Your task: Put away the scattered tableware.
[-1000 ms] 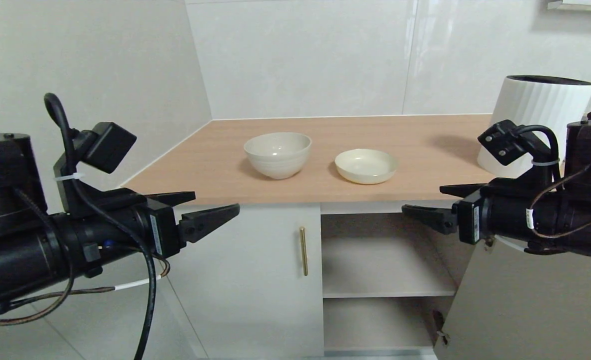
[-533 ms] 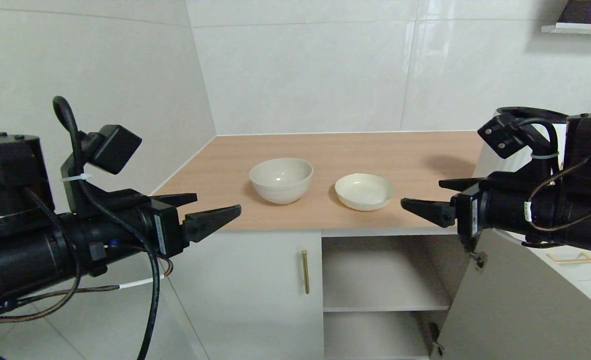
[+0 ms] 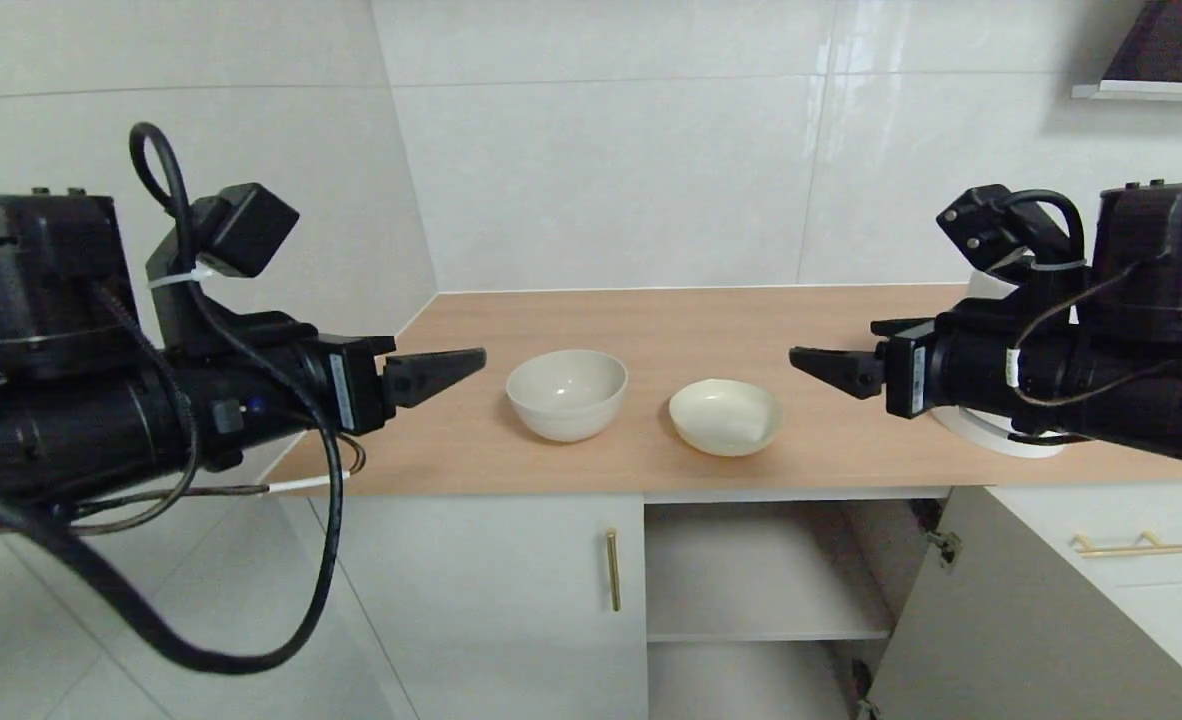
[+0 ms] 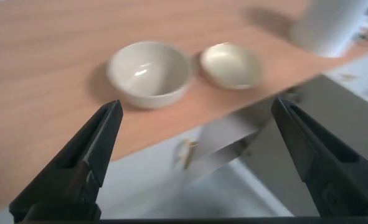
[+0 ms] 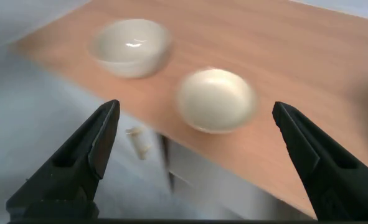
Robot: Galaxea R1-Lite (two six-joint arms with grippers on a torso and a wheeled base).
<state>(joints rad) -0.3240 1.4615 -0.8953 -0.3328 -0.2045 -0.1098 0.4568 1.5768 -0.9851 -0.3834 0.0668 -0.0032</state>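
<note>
Left gripper (image 3: 438, 358) spread, left of bowl (image 3: 566, 393) | dish (image 3: 725, 416) just right of bowl | right gripper (image 3: 835, 346) spread, farther right

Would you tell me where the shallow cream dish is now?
In the head view, the shallow cream dish sits on the wooden countertop, just right of the deeper cream bowl, above the open cabinet.

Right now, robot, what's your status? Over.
Left gripper, right gripper open, empty. Bowl, dish on counter, untouched. Cabinet door open below.
</note>
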